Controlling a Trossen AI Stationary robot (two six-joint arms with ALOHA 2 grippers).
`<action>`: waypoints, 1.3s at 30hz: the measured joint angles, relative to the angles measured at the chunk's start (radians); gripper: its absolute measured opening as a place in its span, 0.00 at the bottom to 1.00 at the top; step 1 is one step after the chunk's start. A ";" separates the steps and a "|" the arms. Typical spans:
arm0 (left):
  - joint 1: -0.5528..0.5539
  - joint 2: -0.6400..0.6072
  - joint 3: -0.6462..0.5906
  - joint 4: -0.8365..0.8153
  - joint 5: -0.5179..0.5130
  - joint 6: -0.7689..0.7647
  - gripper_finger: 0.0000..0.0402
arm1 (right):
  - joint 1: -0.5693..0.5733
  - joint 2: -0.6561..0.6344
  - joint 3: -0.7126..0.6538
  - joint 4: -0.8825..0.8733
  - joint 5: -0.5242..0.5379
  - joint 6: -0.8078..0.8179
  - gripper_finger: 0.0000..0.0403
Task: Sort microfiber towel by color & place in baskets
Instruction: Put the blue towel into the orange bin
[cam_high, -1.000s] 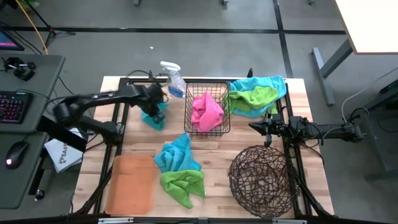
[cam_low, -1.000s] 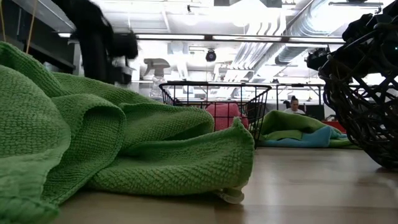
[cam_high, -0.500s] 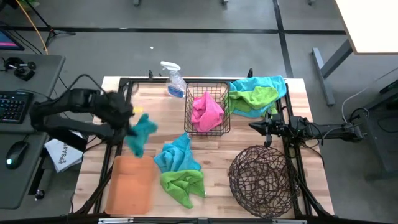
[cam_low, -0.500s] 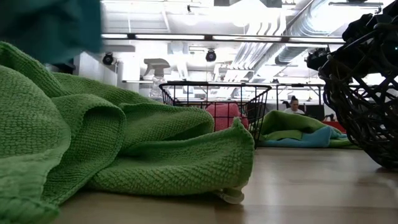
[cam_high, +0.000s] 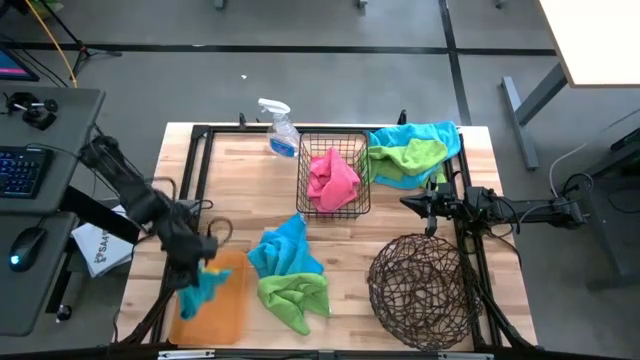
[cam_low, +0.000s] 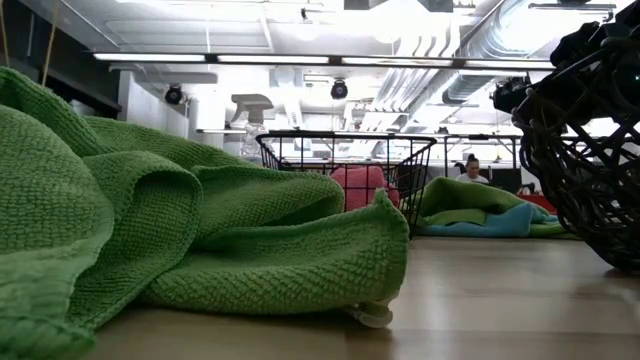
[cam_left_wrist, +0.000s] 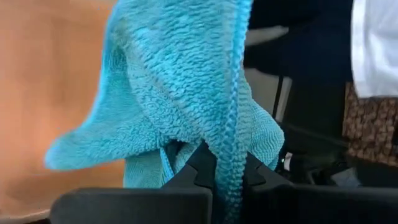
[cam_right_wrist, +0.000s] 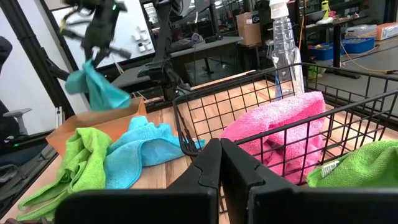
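My left gripper (cam_high: 193, 268) is shut on a blue towel (cam_high: 204, 288) and stands over the flat orange tray (cam_high: 228, 308) at the table's near left; the right wrist view shows that towel (cam_right_wrist: 94, 84) dangling above the tray (cam_right_wrist: 99, 124). A pink towel (cam_high: 332, 178) lies in the black wire basket (cam_high: 333, 212). The round twig basket (cam_high: 420, 290) sits near right. On the table's middle lie another blue towel (cam_high: 285, 248) and a green one (cam_high: 296, 297). My right gripper (cam_high: 408, 205) waits shut beside the wire basket, touching nothing. My left gripper pinches the blue towel between its two fingers at a bunched fold with a hemmed edge (cam_left_wrist: 227, 158) running through them. The fingers point down from above. The towel hangs slack below them, over the orange tray (cam_left_wrist: 43, 87).
A pile of blue and green towels (cam_high: 413, 150) lies at the far right corner. A clear spray bottle (cam_high: 280, 130) stands at the far edge beside the wire basket. The green towel (cam_low: 200, 240) fills the low view's left. A person (cam_low: 472, 168) sits far behind the table.
My left gripper has carried the blue towel from beside the spray bottle at the far edge toward the table's near left, ending over the orange tray. The towel has stayed hanging from the shut fingers all the way. My right arm has kept still.
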 joint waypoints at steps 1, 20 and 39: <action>-0.028 0.009 -0.027 0.034 -0.007 -0.029 0.00 | 0.000 0.000 0.000 0.000 0.000 0.000 0.00; -0.125 0.116 -0.227 0.278 -0.113 -0.214 0.24 | 0.000 0.000 0.000 0.000 0.000 0.000 0.00; 0.074 0.082 -0.162 0.302 0.061 -0.136 0.63 | 0.000 0.000 0.000 0.000 0.000 0.000 0.00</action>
